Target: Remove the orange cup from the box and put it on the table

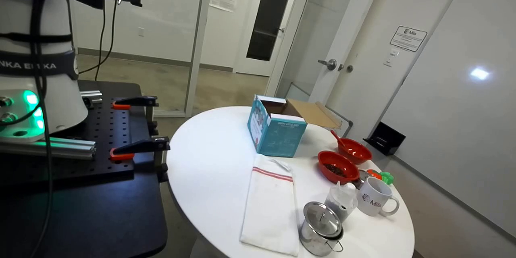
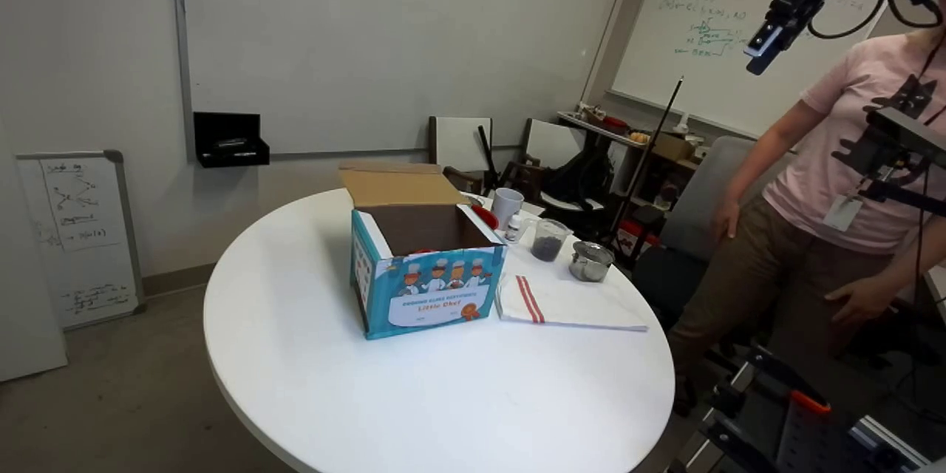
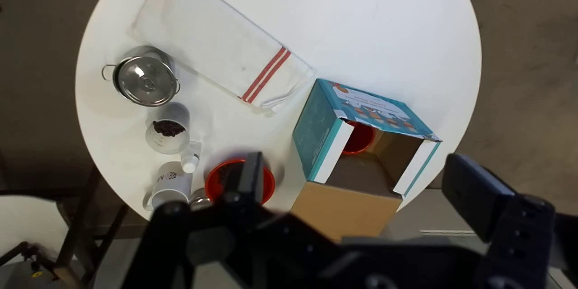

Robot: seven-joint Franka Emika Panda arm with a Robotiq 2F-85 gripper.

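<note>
Inside the box [image 3: 316,135], orange cup [image 3: 360,139] well below spread pincer [image 2: 757,59].

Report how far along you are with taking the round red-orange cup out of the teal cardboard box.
Done: the teal cardboard box stands open, brown flap folded out. In hand: nothing; the black gripper is open and empty. Left: all the removal, since the round red-orange cup sits inside: grasp, lift out, set on the round white table.

The box [image 1: 280,134] is teal, the cup [image 3: 360,138] red-orange, the table [image 1: 213,149] white, the towel [image 1: 271,206] red-striped white.
</note>
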